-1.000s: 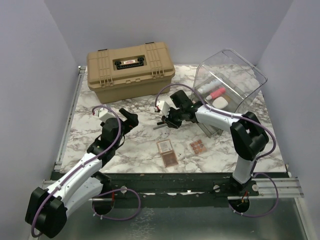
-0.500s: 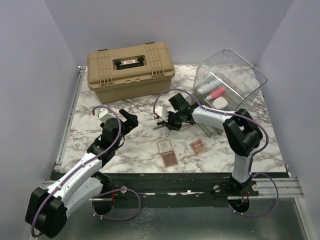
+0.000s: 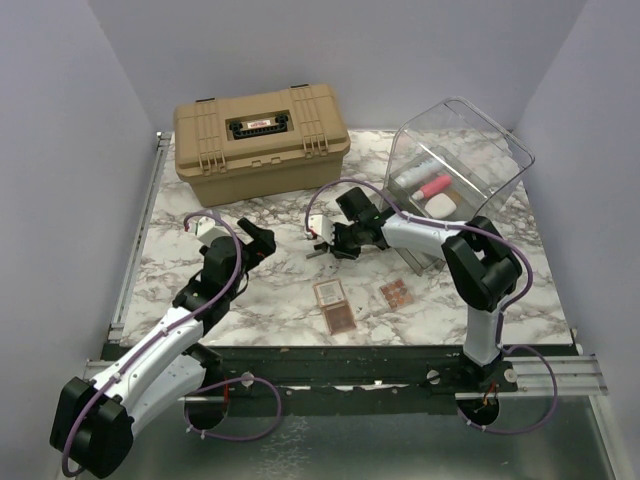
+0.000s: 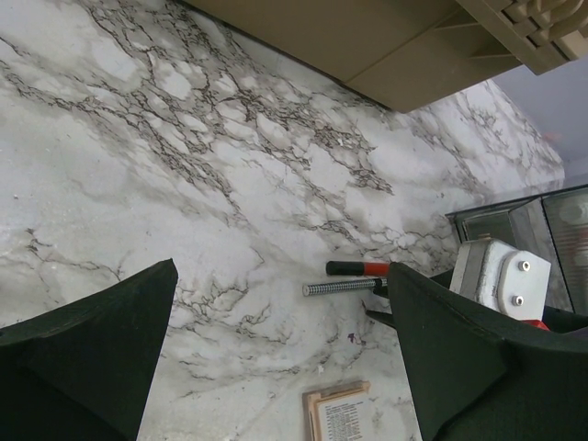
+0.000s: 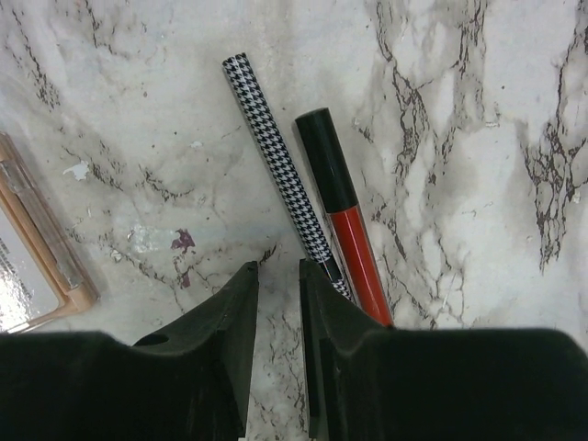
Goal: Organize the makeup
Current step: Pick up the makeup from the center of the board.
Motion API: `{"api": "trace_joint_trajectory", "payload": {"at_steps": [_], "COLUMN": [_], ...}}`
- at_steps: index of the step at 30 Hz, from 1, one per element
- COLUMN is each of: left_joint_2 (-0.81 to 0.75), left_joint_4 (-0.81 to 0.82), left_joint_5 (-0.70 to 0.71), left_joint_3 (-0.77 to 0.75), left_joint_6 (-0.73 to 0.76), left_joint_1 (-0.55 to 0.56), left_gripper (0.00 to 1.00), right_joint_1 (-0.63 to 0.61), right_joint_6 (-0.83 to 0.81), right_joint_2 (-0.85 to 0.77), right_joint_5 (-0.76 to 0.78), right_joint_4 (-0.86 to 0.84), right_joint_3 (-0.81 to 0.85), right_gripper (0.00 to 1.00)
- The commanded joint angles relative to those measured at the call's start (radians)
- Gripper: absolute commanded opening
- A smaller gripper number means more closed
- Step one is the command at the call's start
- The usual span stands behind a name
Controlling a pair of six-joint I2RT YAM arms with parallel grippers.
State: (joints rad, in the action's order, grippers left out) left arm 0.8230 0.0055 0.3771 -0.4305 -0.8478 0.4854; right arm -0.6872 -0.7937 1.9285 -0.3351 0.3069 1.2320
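Two thin pencils lie side by side on the marble, one houndstooth-patterned point(image 5: 274, 152) and one red and black point(image 5: 338, 207); both also show in the left wrist view, the houndstooth one point(image 4: 338, 288) and the red and black one point(image 4: 360, 268). My right gripper point(image 5: 278, 271) is down at the table just left of them, jaws a narrow gap apart with only marble between; its right finger point(image 5: 323, 312) covers the houndstooth pencil's near end. My left gripper point(image 4: 282, 266) is wide open and empty above bare marble. Two small palettes point(image 3: 329, 292) point(image 3: 339, 320) point(image 3: 396, 293) lie near the front. A white tube point(image 3: 415, 172), a pink tube point(image 3: 435, 186) and a white oval piece point(image 3: 440, 204) sit in the clear bin point(image 3: 500, 150).
The large tan hard case point(image 3: 262, 140) stands shut at the back left. The clear bin stands tilted at the back right. One palette's edge point(image 5: 37, 262) lies just left of my right gripper.
My right gripper has shifted a little to the left at the pencils and its arm has folded in. The left arm has barely moved.
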Motion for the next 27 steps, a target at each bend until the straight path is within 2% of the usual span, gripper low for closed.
{"api": "trace_joint_trajectory", "payload": {"at_steps": [1, 13, 19, 27], "left_joint_2": [-0.01, -0.008, -0.003, 0.006], "left_joint_4": [-0.024, -0.024, -0.023, -0.022], "left_joint_5": [0.017, 0.01, 0.008, 0.006], "left_joint_3": [0.01, 0.01, 0.006, -0.005], "left_joint_6": [0.007, 0.005, 0.005, 0.007], "left_joint_1": [-0.007, -0.01, -0.008, -0.008], "left_gripper": [0.98, 0.98, 0.98, 0.98], "right_joint_1": [-0.006, -0.006, -0.006, -0.006], "right_joint_6": [0.008, 0.048, 0.081, 0.07], "right_joint_2": [0.054, 0.076, 0.06, -0.068], "right_joint_5": [-0.022, -0.118, -0.12, -0.19], "right_joint_4": [-0.016, 0.105, 0.093, 0.106], "right_joint_3": [-0.022, 0.012, -0.012, 0.015], "right_gripper": [0.28, 0.22, 0.2, 0.23]}}
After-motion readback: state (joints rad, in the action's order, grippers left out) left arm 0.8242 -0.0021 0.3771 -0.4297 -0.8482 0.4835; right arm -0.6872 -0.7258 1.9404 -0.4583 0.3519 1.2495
